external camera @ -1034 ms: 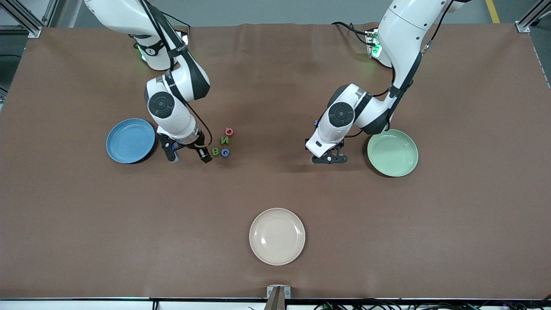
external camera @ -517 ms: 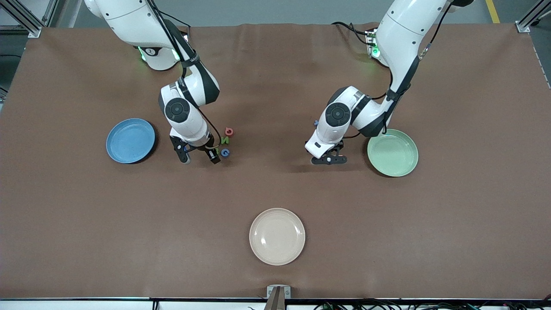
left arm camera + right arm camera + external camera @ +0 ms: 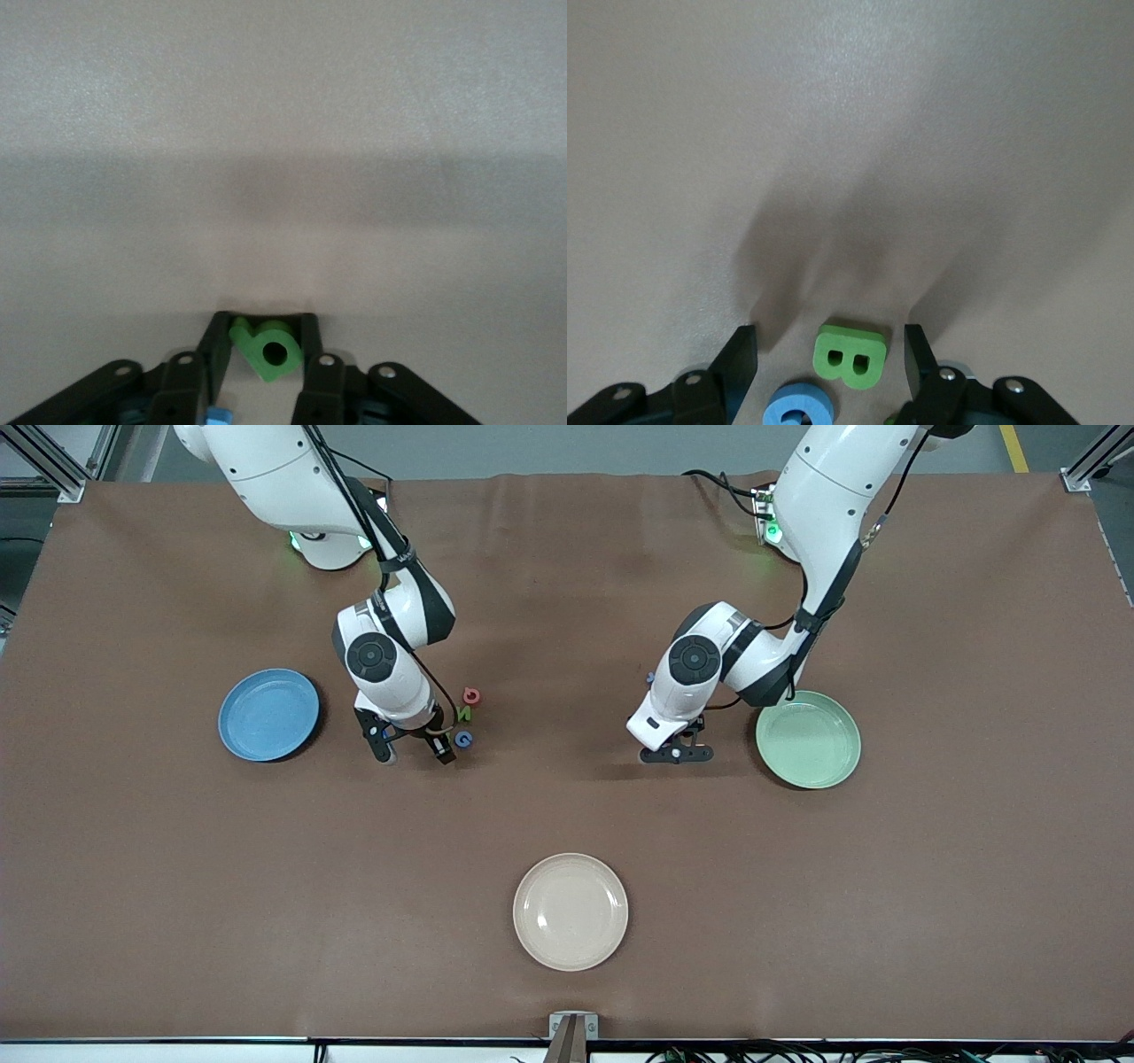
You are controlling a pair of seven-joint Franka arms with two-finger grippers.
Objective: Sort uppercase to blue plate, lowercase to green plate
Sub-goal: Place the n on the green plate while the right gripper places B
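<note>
Left gripper [image 3: 263,343] jaws clamp green p [image 3: 266,351]; right gripper [image 3: 830,356] jaws wide, straddling green B [image 3: 850,356].

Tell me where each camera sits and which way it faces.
Front view: high across the table, facing the arms' bases; both arms show.
Left wrist view: on the left wrist, looking down at the table; left gripper clamps green p.
Right wrist view: on the right wrist, looking down; open right gripper straddles green B.
Front and right wrist views share blue G.
</note>
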